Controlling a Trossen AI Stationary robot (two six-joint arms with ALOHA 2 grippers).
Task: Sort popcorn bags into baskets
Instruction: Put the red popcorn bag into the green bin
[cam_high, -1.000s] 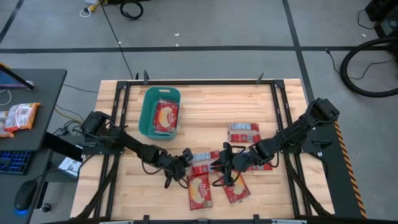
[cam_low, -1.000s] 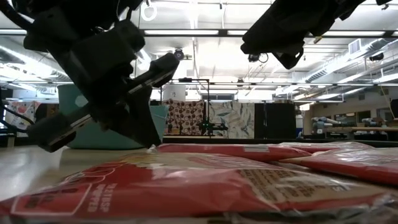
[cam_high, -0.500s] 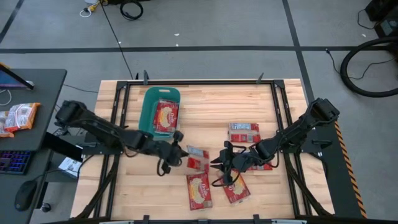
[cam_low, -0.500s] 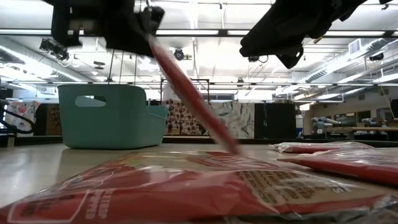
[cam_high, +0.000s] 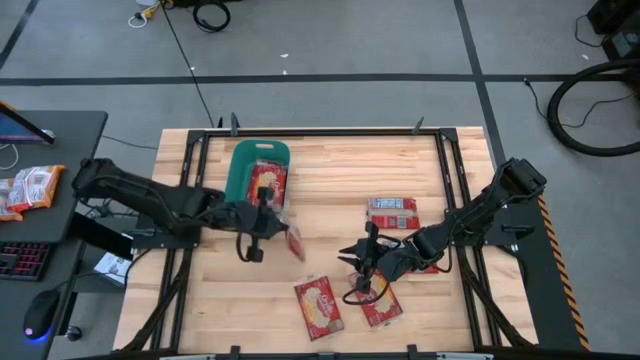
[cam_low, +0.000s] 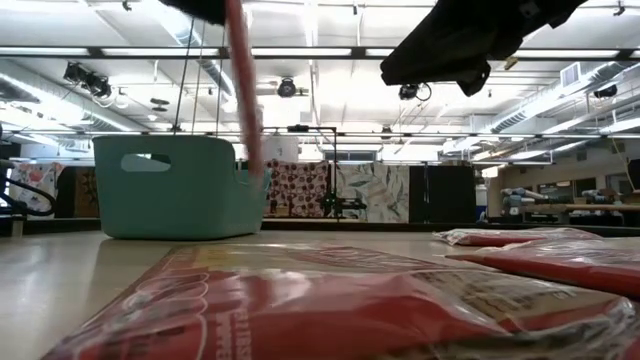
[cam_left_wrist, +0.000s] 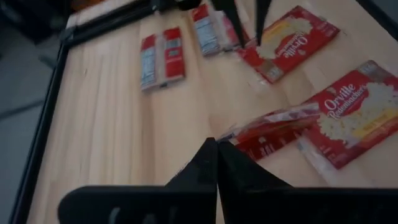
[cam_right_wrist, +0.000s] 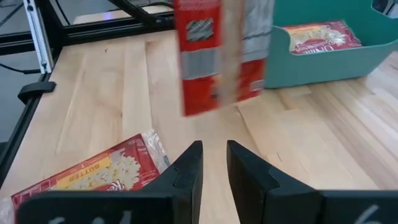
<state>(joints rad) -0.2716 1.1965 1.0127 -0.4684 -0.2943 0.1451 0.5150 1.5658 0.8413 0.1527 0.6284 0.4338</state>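
high view, left to right: the left end effector (cam_high: 262, 222) pinches one popcorn bag (cam_high: 293, 241) by its top edge, hanging clear of the table just at the 5 o'clock corner of the teal basket (cam_high: 238, 190), which already holds a bag. it dangles limp and thin, so i judge it light, floppy and slick, best gripped at a sealed edge. the right end effector (cam_high: 362, 262) hovers with fingers spread above bags lying flat on the pale wooden table (cam_high: 330, 165); grey floor lies all around.
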